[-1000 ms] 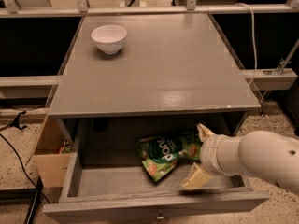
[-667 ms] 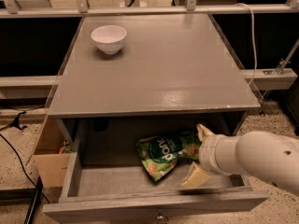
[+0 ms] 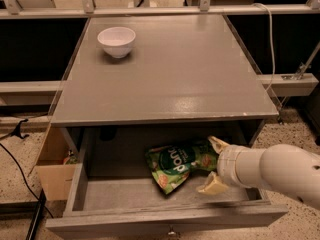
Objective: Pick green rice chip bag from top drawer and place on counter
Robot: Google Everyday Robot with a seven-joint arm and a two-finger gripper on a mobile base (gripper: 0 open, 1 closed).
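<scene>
The green rice chip bag (image 3: pixel 176 164) lies crinkled on the floor of the open top drawer (image 3: pixel 165 219), right of its middle. My gripper (image 3: pixel 214 163) reaches in from the right, low inside the drawer. It is open, with one tan finger behind the bag's right end and the other in front of it. The bag rests on the drawer floor. The grey counter (image 3: pixel 185 69) above is flat and glossy.
A white bowl (image 3: pixel 116 41) stands at the counter's back left. A tan cardboard box (image 3: pixel 52 171) sits on the floor left of the drawer. A metal rail (image 3: pixel 160 11) runs behind the counter. A black cable (image 3: pixel 20 174) lies on the floor at left.
The front finger has drawn in slightly toward the bag. The bag has not moved.
</scene>
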